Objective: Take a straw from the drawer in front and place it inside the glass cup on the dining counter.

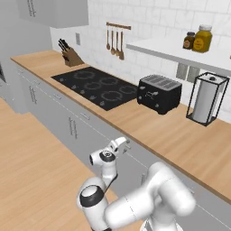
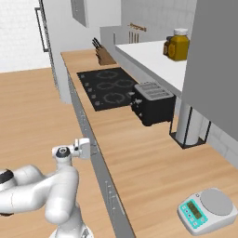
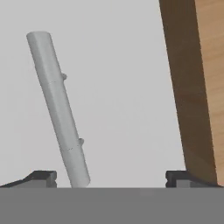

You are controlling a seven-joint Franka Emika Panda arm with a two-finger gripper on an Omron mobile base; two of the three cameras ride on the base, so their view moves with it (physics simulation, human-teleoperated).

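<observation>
Gripper wide open at the drawer front, handle between the tips

Presently the gripper faces the light-grey drawer front head-on; jaws stand at full spread and hold nothing. Drawer shut, so contents cannot be told. Its bar handle runs as a pale cylinder tilted across the hand view, its lower end just beside the left-hand tip, apart from the right-hand one. Whether a tip touches the bar: cannot tell.

From the left base view the gripper sits against the cabinet fronts under the wood counter, below and short of the toaster.

Relative to the toaster: black stovetop beyond it along the counter, knife block beyond that, paper towel holder on its near side, kitchen scale nearer still. Two jars stand on the white shelf above. Utensils hang on the tiled wall. Floor is light wood.
</observation>
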